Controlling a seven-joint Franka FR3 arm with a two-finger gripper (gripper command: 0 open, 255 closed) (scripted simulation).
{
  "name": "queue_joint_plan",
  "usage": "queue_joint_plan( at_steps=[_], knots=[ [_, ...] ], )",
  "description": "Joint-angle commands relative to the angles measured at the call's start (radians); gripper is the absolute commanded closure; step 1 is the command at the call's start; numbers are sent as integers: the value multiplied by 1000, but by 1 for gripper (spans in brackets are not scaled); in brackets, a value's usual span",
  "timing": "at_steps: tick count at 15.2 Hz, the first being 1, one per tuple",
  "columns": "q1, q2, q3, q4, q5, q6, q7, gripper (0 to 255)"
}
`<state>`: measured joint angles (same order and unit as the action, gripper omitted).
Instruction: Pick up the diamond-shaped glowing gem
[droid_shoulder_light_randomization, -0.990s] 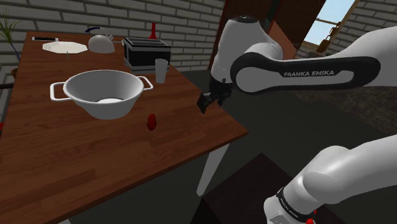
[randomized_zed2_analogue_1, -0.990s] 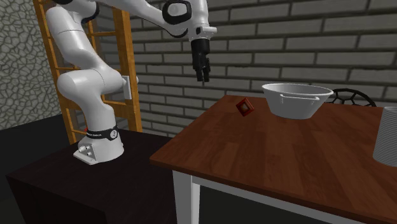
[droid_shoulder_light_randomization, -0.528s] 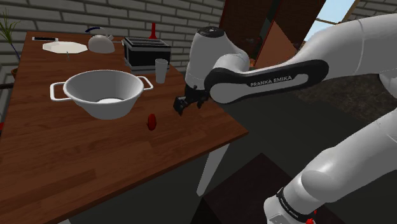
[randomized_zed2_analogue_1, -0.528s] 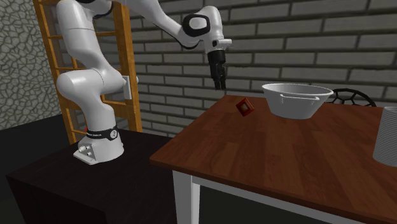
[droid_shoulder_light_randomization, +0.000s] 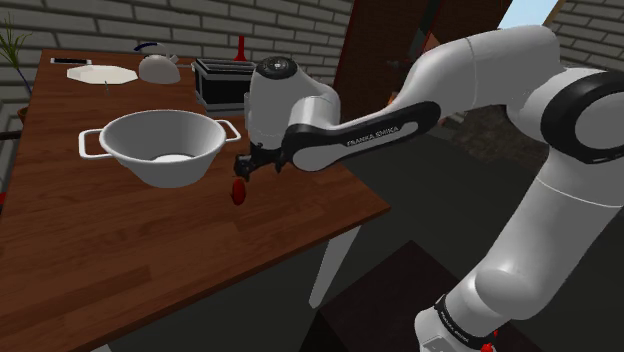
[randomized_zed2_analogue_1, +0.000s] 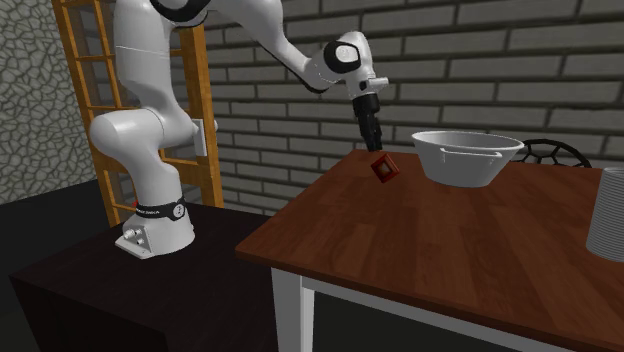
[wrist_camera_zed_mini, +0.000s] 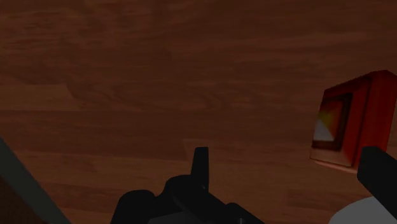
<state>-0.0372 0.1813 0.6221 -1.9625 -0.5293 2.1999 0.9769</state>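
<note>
You see the black gripper (droid_shoulder_light_randomization: 242, 174) hanging just above the red diamond-shaped gem (droid_shoulder_light_randomization: 238, 192), not touching it. The gem stands tilted on the brown wooden table (droid_shoulder_light_randomization: 120, 260), near the long edge on the stand's side and close by the white two-handled bowl (droid_shoulder_light_randomization: 160, 147). A second ago the gripper hung beyond that edge, off the table. Half a second ago it was above the edge. Now it is over the gem. Gem and bowl have not moved. In the wrist view the fingers (wrist_camera_zed_mini: 200, 162) stand apart, empty, and the gem, lit at its centre, lies just ahead of one finger.
</note>
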Motion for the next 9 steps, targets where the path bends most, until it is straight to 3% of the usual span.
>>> queue_joint_plan(
  at_steps=[1,5,9],
  knots=[
    [39,98,-12,89,-86,-18,74,0],
    [133,266,-58,271,-203,-60,163,0],
    [141,286,-69,260,-223,-36,185,0]
  ],
)
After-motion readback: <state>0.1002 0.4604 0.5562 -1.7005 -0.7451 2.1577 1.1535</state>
